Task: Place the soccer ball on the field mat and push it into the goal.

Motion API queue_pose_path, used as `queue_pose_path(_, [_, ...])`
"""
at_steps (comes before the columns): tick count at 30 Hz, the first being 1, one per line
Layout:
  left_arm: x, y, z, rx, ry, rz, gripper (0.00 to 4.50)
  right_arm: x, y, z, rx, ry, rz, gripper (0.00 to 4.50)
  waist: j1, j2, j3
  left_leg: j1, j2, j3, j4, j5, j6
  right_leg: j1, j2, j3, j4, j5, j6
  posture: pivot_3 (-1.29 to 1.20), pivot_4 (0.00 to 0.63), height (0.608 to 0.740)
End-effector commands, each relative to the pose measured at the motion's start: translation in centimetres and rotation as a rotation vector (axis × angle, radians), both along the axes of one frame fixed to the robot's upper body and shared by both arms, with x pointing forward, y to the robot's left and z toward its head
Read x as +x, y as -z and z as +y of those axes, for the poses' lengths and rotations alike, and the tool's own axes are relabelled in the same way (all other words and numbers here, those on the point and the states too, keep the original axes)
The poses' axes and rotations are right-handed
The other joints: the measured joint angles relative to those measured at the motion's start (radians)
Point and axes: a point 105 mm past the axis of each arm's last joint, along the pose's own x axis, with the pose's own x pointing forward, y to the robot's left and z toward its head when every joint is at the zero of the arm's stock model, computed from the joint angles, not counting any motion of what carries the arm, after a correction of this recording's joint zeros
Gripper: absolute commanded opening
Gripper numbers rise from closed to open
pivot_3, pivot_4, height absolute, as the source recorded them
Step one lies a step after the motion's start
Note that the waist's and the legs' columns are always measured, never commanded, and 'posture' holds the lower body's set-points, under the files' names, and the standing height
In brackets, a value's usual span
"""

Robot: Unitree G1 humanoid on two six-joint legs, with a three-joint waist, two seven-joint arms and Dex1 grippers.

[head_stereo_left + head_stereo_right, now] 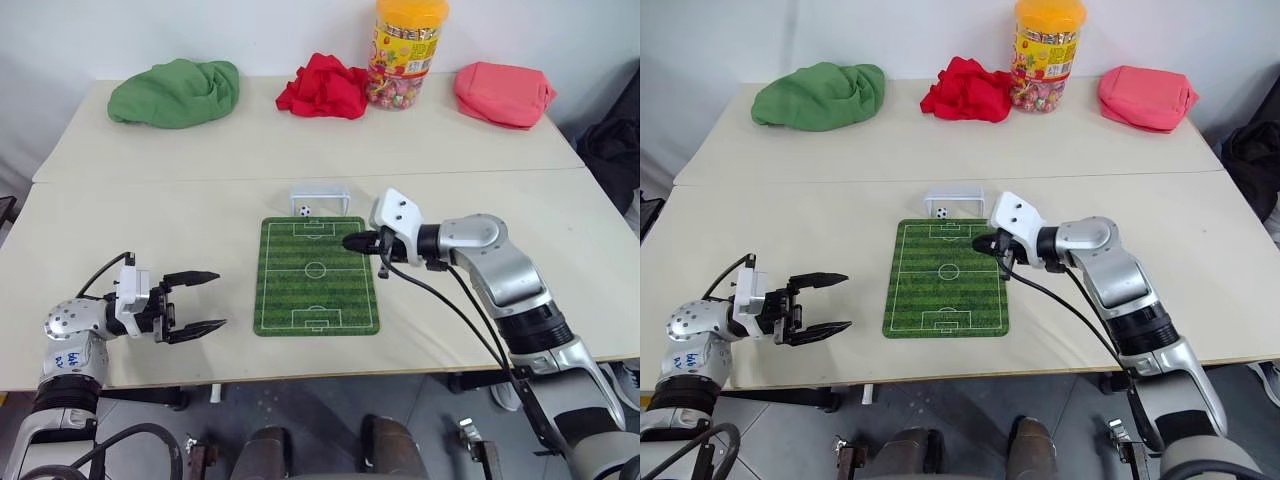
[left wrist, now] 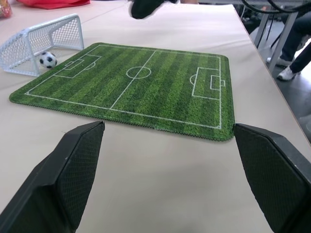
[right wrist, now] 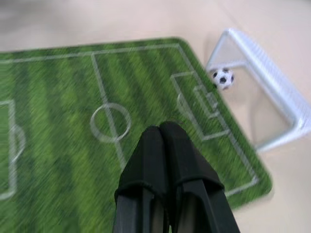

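Two beige tables (image 1: 200, 150) stand pushed together, their seam running straight across from nine to three o'clock. On the far table, from ten round to two o'clock in the head view, sit a crumpled green cloth (image 1: 176, 92), a red cloth (image 1: 322, 87), a candy jar (image 1: 407, 50) with an orange lid, touching the red cloth's right edge, and a pink pouch (image 1: 504, 93).

On the near table, at the centre, the field mat (image 1: 316, 275) lies flat, its long side running from six to twelve o'clock, its white pitch lines facing up. At the mat's twelve o'clock edge stands the goal (image 1: 320, 199), upright, its open mouth facing the mat. The soccer ball (image 1: 303, 211) rests inside the goal, on the bare table just beyond the mat's end line and toward the goal's left post.

The right gripper (image 1: 350, 241) hangs above the mat's right border at about two o'clock from the centre circle, pointing toward nine o'clock. Its two black fingers (image 3: 160, 145) are pressed flat together with nothing between them, well apart from the ball.

The left gripper (image 1: 211, 299) sits at about eight o'clock from the mat, level above the bare table, pointing toward the mat. Its fingers (image 2: 77, 160) are spread wide and empty, and the mat's near edge shows between them in the left wrist view.
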Motion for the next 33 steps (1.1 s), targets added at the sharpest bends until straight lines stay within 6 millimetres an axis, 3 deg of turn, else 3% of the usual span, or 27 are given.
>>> queue_pose_path(1, [0.3,-0.6,0.5,0.001,-0.015,0.008,4.5,-0.9,-1.1,-1.8,0.011,-0.015,-0.029,0.08,0.002,0.0,0.0,0.0,0.0,0.0,0.001,0.0,0.0,0.0,0.0,0.0,0.0,0.0,0.0,0.0,0.15,0.74])
queue_pose_path(5, [1.7,-1.0,1.9,-0.015,-0.167,0.026,4.5,-1.5,0.0,-5.6,-0.024,0.009,0.018,0.08,0.007,0.0,0.0,0.0,0.0,0.0,0.002,0.0,0.001,0.0,0.0,0.001,0.0,0.0,0.0,0.0,0.15,0.74])
queue_pose_path(8, [2.3,-1.3,3.4,-0.021,-0.283,0.042,4.5,-1.8,0.7,-9.0,-0.054,0.03,0.002,0.68,0.004,-0.001,0.0,0.0,0.0,0.001,0.001,-0.001,0.001,0.0,0.0,0.001,0.0,0.0,0.0,0.0,0.15,0.74])
queue_pose_path(19, [0.6,-3.2,6.0,-0.068,-0.345,0.007,4.5,-2.0,-1.1,-16.8,0.085,0.125,-0.104,4.42,0.002,-0.001,0.001,0.001,0.001,0.002,0.001,-0.001,0.001,0.001,0.0,0.001,0.0,0.0,0.0,0.0,0.15,0.74])
queue_pose_path(26, [-0.4,-3.7,8.9,-0.071,-0.433,0.012,4.5,-3.8,1.0,-20.7,0.059,0.203,-0.006,4.42,0.004,-0.001,0.001,0.002,0.001,0.002,0.001,-0.001,0.001,0.001,0.0,0.001,0.0,0.0,0.0,0.0,0.15,0.74])
queue_pose_path(33, [-0.4,-4.0,9.9,-0.067,-0.467,0.019,4.5,-4.2,1.3,-21.0,0.066,0.199,0.011,4.42,0.001,-0.001,0.001,0.002,0.001,0.003,0.001,-0.001,0.001,0.001,0.0,0.002,0.0,0.0,0.0,0.0,0.15,0.74])
